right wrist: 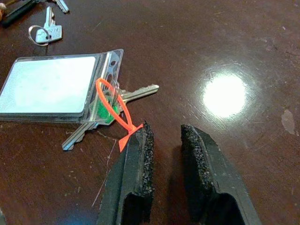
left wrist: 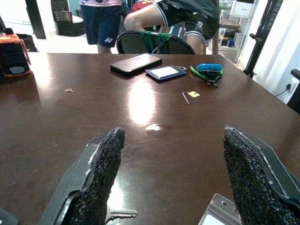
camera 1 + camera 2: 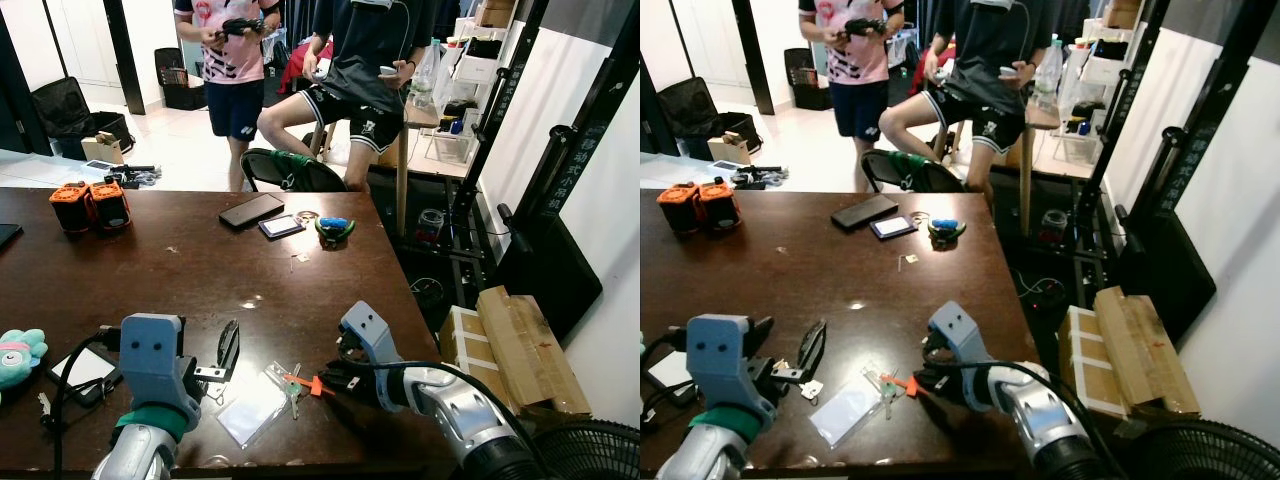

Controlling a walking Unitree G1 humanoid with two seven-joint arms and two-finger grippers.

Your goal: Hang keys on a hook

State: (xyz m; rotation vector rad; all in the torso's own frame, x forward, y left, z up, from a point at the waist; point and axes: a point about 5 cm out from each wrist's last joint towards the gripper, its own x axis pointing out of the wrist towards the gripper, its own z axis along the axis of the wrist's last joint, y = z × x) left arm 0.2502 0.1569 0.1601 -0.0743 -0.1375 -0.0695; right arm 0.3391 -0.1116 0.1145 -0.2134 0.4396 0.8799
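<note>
A bunch of keys (image 3: 292, 388) on an orange zip-tie loop (image 1: 115, 108) lies on the dark wooden table (image 3: 200, 270) near its front edge. It is joined to a clear card holder (image 3: 255, 408). My right gripper (image 1: 166, 140) rests low over the table just right of the keys, open by a narrow gap with nothing between its fingers. The orange tie's tail touches one fingertip (image 1: 140, 140). My left gripper (image 2: 173, 173) stands wide open left of the card holder. A small loose key (image 2: 119, 214) lies by its finger.
Farther back on the table lie a black phone (image 3: 252, 210), a small card device (image 3: 281, 226) and a blue-green tool (image 3: 335, 228). Orange battery packs (image 3: 90, 205) stand at far left. Two people and a chair (image 3: 290, 172) are behind. Cardboard boxes (image 3: 510, 345) sit on the floor at right.
</note>
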